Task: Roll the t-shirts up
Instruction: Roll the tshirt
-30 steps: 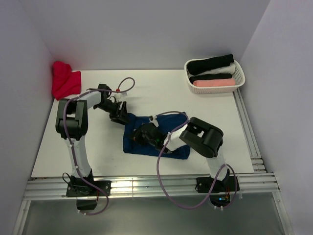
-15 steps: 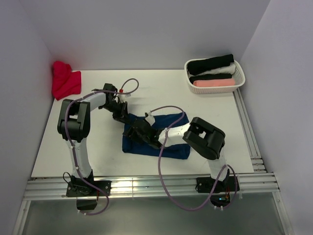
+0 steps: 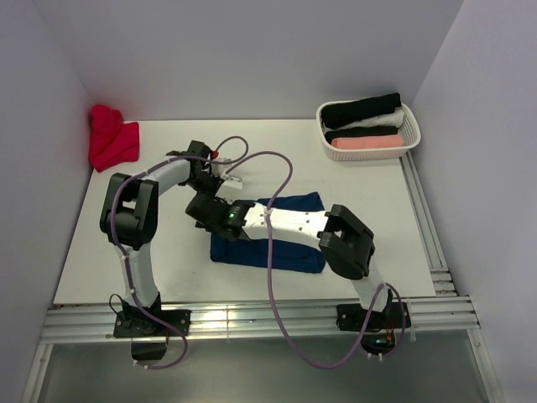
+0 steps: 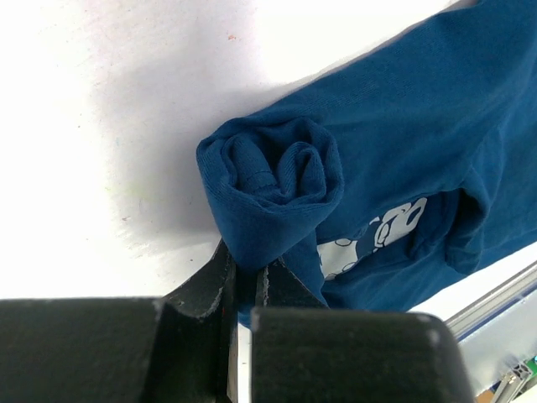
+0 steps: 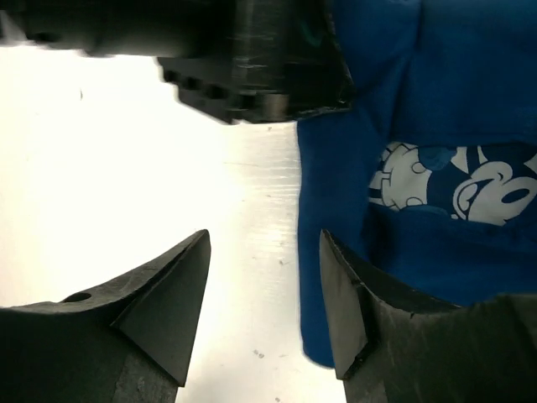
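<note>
The navy t-shirt [image 3: 289, 243] lies on the table in front of the arms, its pale cartoon print [image 5: 457, 185] facing up. Its upper left corner is pinched up into a loose fold [image 4: 273, 180]. My left gripper [image 4: 247, 273] is shut on the cloth at the base of that fold, at the shirt's upper left corner [image 3: 211, 191]. My right gripper [image 5: 264, 285] stands open over bare table just left of the shirt's edge [image 3: 200, 210], nothing between its fingers. The left gripper's black body [image 5: 252, 59] shows right ahead of it.
A red t-shirt [image 3: 109, 138] lies bunched in the far left corner. A white basket [image 3: 407, 134] at the far right holds rolled black [image 3: 362, 109], white [image 3: 369, 126] and pink [image 3: 367, 143] shirts. Side walls and a front rail bound the table.
My left gripper has shut on the shirt's upper left corner. My right gripper has opened and lifted off the shirt at its left edge.
</note>
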Controlling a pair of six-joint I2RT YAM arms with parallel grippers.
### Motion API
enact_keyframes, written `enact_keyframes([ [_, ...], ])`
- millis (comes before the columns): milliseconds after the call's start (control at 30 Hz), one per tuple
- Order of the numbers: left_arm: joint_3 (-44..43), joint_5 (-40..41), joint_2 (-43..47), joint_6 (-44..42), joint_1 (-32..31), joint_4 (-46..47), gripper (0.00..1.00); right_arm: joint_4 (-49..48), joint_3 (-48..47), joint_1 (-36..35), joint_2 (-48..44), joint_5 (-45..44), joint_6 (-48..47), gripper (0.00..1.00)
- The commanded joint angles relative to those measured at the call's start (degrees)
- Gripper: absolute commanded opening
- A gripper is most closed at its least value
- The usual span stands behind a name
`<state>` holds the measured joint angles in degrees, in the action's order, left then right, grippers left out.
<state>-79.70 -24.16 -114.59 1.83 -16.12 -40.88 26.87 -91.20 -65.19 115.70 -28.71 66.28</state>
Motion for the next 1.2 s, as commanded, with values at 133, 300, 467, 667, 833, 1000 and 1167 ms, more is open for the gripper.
enact_keyframes([
  [133, -2.30, 6.41, 0.42, 0.02, -0.93, -2.36, 0.00, 11.01, -9.70, -1.87, 5.59, -6.01, -4.40, 0.58],
  [300, -3.00, 6.93, 0.15, 0.28, -1.55, -2.80, 0.00, 7.58, -8.38, -2.31, 6.20, -4.25, -5.55, 0.57],
  [467, -4.58, 8.34, -0.64, -0.06, -2.25, -3.94, 0.00, 8.02, -7.85, -2.75, 7.43, -2.93, -5.63, 0.57],
  [667, -7.83, 9.75, -1.96, -0.51, -2.60, -6.49, 0.00, 13.19, -10.83, -3.89, 10.06, -2.05, -5.02, 0.57],
  [833, -9.59, 10.10, -2.75, -0.24, -2.78, -7.54, 0.01, 17.41, -12.25, -5.30, 12.09, -1.26, -3.53, 0.57],
  [1000, -9.86, 9.93, -3.45, 0.11, -2.95, -7.54, 0.02, 19.27, -11.90, -6.27, 12.53, -1.00, -2.39, 0.51],
  [1167, -10.82, 9.57, -3.98, 0.11, -3.04, -7.54, 0.10, 15.08, -6.21, -6.62, 9.82, 0.14, -0.54, 0.40],
])
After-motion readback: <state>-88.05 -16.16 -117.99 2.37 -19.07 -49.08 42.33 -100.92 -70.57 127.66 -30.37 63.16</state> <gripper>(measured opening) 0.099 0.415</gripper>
